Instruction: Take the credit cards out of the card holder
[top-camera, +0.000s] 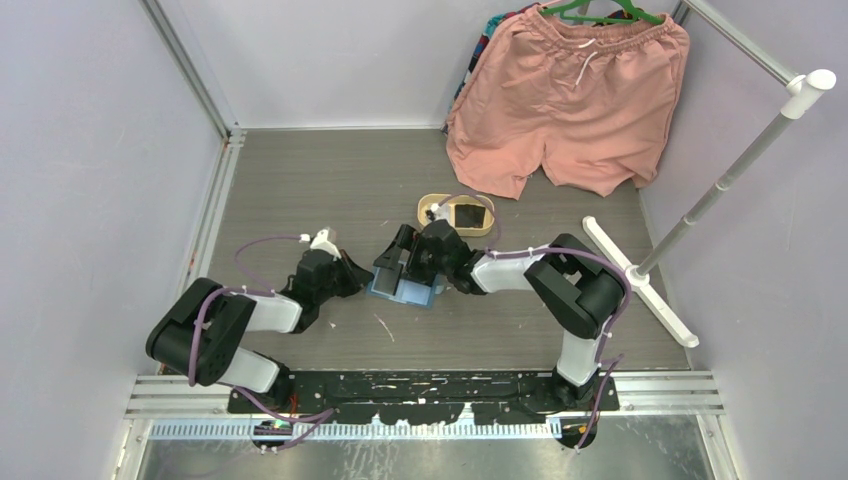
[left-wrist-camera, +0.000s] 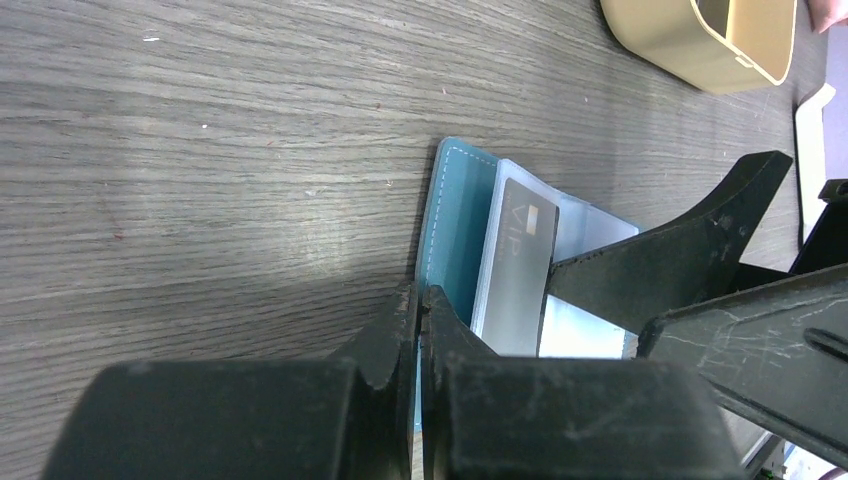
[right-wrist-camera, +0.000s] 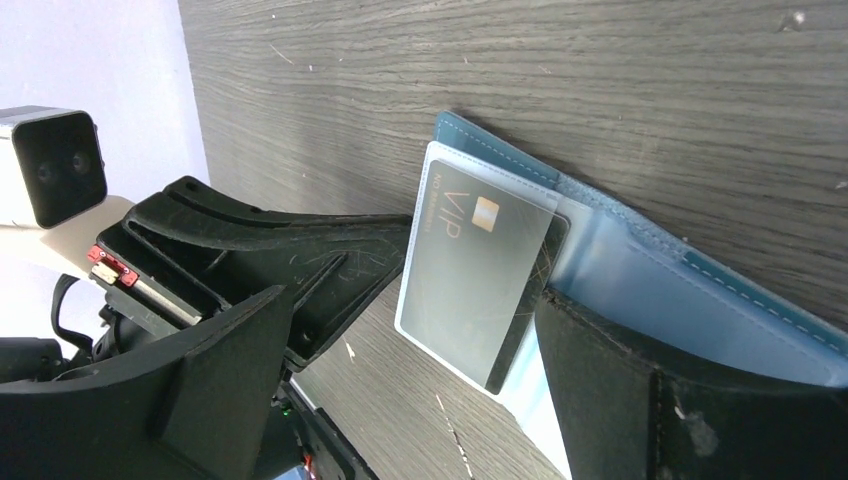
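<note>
Teal card holder (left-wrist-camera: 455, 230) with pale stitching; dark grey credit card (right-wrist-camera: 480, 280); grey wood-grain table (left-wrist-camera: 200, 150); tan tray (left-wrist-camera: 690, 50).

**Both arms, seen from above.** Each arm reaches forward and inward from its base.

- **Left arm** (top-camera: 215, 335): the elbow is folded back and the forearm angles forward and to the right, with the wrist held low. The left gripper (top-camera: 352, 279) points down, its jaws pressed fully together.
- **Right arm** (top-camera: 578, 290): the elbow is raised and the forearm runs leftward. The right gripper (top-camera: 400, 262) is pitched downward, its jaws spread wide apart.

The two grippers face each other, with their tips close together.
</note>
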